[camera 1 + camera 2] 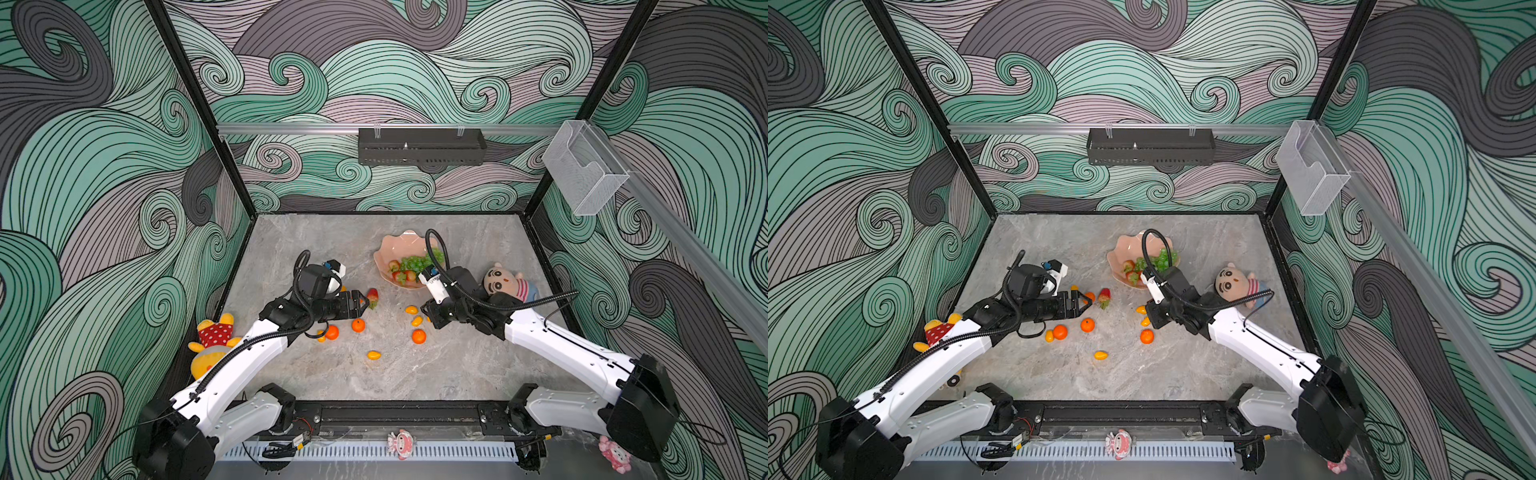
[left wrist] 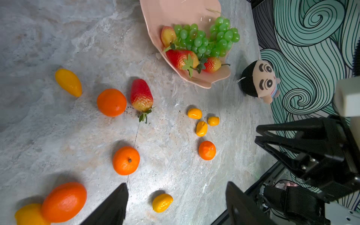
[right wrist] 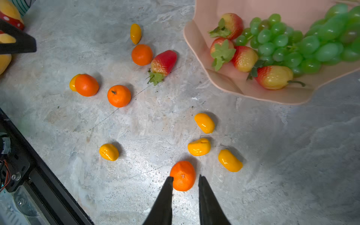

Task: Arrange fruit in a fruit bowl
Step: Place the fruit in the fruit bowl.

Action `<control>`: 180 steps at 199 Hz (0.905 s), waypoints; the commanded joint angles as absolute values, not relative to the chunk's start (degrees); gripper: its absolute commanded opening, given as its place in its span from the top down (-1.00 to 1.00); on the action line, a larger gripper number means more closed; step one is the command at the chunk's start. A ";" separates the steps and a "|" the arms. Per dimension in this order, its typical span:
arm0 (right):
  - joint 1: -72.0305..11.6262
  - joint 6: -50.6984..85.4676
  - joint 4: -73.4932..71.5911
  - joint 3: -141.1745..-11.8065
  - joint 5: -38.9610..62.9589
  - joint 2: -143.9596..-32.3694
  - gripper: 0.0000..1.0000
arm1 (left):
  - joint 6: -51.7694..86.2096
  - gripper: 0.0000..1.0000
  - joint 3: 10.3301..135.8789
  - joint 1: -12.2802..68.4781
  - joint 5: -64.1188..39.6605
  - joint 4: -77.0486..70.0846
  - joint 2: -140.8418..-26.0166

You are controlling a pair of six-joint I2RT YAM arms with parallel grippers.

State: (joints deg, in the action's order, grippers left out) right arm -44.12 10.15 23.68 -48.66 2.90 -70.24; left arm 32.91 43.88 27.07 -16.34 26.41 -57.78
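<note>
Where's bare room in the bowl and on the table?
Fruit bowl: far half bare; grape bunch and strawberries crowd its near side. Table: bare from the bowl's left to the left wall, and between the lone yellow oval and the front rail. Scattered fruit crowds the middle.

- In both top views a black cable (image 1: 432, 230) crosses the fruit bowl (image 1: 395, 245), hiding part of the grape bunch (image 1: 413, 262).
- Right wrist view: fruit bowl and yellow plush doll (image 3: 7, 10) run off the picture's edges.
</note>
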 commanded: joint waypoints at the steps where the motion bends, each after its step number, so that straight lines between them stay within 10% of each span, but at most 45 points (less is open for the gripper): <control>1: -47.81 14.69 16.91 -45.50 -1.65 -70.02 0.53 | 35.30 -0.62 41.77 26.89 -14.33 28.21 -55.21; 180: -59.19 29.06 18.02 -70.56 -17.19 -105.94 0.29 | 37.36 -0.63 38.88 19.58 -10.30 29.92 -51.68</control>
State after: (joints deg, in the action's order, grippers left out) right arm -58.61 24.71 14.20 -67.13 -11.22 -103.42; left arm 37.10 37.52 21.87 -8.73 29.21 -51.62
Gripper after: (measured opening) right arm 0.329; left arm 0.816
